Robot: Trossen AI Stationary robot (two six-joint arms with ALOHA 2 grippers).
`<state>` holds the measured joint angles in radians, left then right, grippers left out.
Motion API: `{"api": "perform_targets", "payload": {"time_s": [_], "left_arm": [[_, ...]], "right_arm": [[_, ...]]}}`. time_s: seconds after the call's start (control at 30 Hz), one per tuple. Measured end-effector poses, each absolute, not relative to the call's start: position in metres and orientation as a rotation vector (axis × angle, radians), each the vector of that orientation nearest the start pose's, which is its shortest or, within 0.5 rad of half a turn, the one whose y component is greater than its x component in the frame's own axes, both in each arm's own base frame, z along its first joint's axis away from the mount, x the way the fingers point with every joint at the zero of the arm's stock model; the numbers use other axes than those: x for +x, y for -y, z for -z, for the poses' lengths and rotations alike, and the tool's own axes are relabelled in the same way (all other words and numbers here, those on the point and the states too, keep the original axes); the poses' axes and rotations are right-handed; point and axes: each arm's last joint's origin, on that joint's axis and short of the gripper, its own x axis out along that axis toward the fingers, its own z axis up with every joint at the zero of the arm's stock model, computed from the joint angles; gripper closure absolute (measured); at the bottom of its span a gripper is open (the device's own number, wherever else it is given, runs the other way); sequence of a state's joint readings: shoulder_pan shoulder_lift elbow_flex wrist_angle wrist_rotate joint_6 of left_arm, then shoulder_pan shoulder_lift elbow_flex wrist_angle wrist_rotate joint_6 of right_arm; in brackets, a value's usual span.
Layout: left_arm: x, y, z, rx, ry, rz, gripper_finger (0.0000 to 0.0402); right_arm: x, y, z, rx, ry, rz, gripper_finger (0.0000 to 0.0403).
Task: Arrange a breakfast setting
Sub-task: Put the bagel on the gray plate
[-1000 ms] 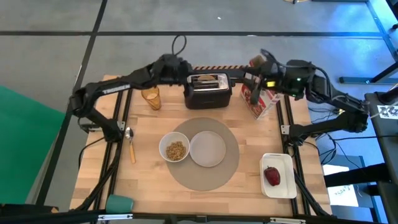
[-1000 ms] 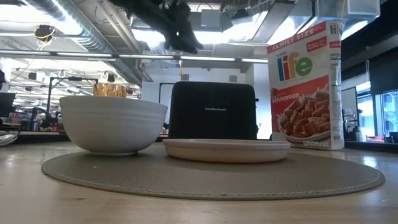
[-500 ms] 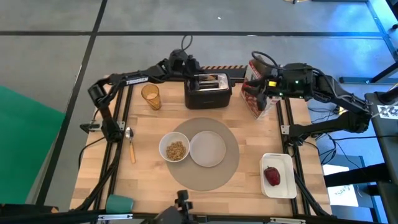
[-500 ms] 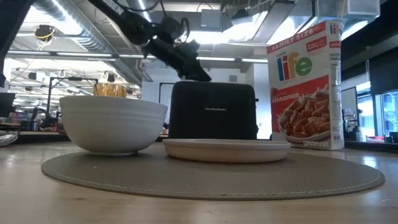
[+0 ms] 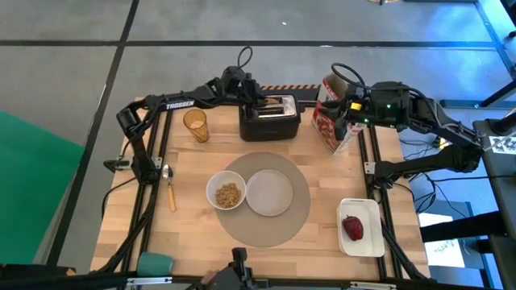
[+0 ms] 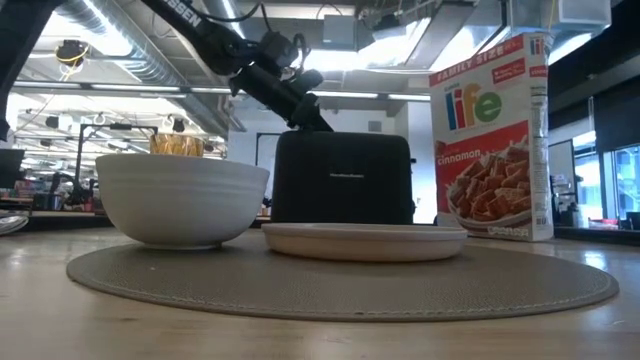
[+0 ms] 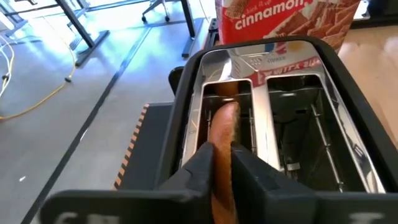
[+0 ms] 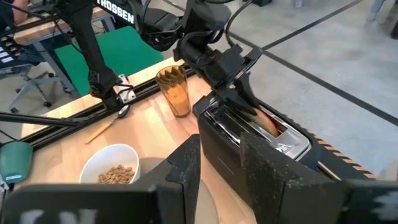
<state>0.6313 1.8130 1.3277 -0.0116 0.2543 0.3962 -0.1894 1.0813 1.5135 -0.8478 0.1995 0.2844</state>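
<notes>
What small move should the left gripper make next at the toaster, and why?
Probably lift straight up. The left gripper is closed on the bagel, which still stands in a slot of the black toaster. The small white plate lies bare.

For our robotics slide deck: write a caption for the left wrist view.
Left gripper closed on a bagel half standing in the toaster slot.

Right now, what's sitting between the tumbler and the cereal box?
The toaster, with the left gripper at its slot on a bagel; the high view shows it.
</notes>
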Motion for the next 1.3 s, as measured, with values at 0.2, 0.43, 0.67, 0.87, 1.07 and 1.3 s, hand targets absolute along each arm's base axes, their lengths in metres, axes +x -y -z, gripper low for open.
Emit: {"api": "perform_targets", "payload": {"time_s": [0.2,0.43,0.67,0.87,1.07,1.3], "left_arm": [[0.338,-0.232,-0.260,0.170,-0.499,-0.307,0.0391],[0.329,-0.216,-0.331,0.273,-0.334,-0.430,0.0388],[0.313,-0.180,-0.388,0.023,-0.117,-0.199,0.0388],[0.321,-0.136,-0.372,-0.234,-0.304,0.134,0.0388],[0.337,-0.098,-0.365,-0.214,-0.373,0.109,0.0388],[0.342,-0.080,-0.366,-0.206,-0.368,0.113,0.0388]], "right_arm": [[0.178,0.040,-0.457,0.273,-0.334,0.448,0.0300],[0.181,0.042,-0.455,0.267,-0.338,0.471,0.0300],[0.201,0.045,-0.442,0.245,-0.407,0.473,0.0288],[0.211,0.046,-0.435,0.305,-0.434,0.448,0.0257],[0.232,0.033,-0.424,0.334,-0.524,0.209,0.0220],[0.260,0.018,-0.406,0.392,-0.600,0.160,0.0169]]}}
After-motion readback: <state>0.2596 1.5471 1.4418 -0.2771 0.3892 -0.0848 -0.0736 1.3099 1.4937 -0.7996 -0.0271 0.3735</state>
